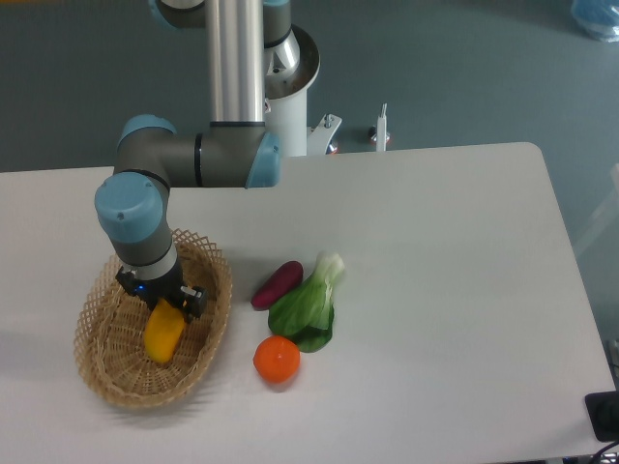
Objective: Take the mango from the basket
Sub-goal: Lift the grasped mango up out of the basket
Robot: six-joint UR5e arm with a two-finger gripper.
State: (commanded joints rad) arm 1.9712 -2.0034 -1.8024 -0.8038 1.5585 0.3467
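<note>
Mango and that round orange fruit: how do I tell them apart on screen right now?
The mango is elongated and yellow-orange; the orange fruit is round and deeper orange. The mango lies inside the basket right under the gripper; the orange fruit sits on the table beside the leafy green. Both look smooth-skinned.

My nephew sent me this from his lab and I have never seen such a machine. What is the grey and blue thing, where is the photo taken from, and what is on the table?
It is a jointed robot arm, photographed by one fixed camera looking down on a white table. At its tip is a two-finger gripper, lowered into a woven basket. The gripper sits right at the top end of a yellow-orange mango inside the basket; whether its fingers are closed on the fruit is not visible. Beside the basket lie a purple eggplant-like piece, a leafy green vegetable and a round orange fruit.
</note>
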